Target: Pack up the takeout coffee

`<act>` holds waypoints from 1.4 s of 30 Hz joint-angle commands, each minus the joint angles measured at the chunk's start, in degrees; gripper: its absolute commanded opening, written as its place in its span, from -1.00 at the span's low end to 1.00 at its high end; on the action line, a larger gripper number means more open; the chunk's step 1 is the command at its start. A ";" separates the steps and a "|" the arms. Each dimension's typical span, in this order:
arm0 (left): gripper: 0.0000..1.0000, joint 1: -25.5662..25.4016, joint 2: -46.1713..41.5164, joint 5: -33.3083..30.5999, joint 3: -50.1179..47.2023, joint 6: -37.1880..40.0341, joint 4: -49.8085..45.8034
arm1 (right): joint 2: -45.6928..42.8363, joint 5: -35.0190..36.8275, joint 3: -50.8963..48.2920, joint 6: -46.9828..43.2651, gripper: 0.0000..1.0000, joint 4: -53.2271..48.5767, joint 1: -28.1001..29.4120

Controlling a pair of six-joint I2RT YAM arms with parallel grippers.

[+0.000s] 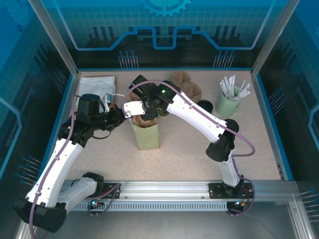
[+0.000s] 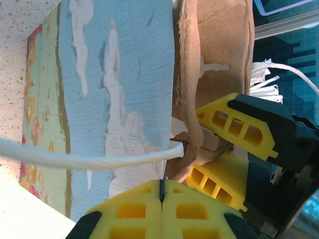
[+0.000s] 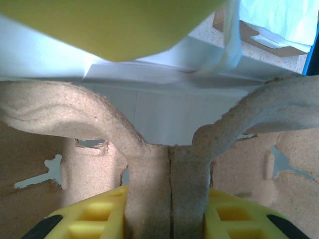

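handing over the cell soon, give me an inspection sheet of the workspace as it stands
surface: speckled table, no spills seen
job's things: paper bag upright mid-table; pulp carrier at its mouth; dark round thing by the right arm, coffee or lid cannot tell
clutter: cup of white sticks, spare carriers and white bag at the back
claws: left claw shut at the bag's rim; right claw shut on the carrier's centre ridge
cables: purple cable loops beside the right arm, arcing over the bag
surroundings: blue panel walls, frame rail at the near edge
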 commanded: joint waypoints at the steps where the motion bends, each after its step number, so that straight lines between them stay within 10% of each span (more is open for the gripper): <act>1: -1.00 0.52 -1.40 1.84 -0.47 0.48 0.17 | 1.37 -1.36 2.16 2.63 -0.37 -4.96 -0.79; 42: -1.00 -6.11 -2.85 2.43 -3.34 -2.37 4.42 | 3.19 -0.85 10.00 3.61 -0.34 -7.97 2.07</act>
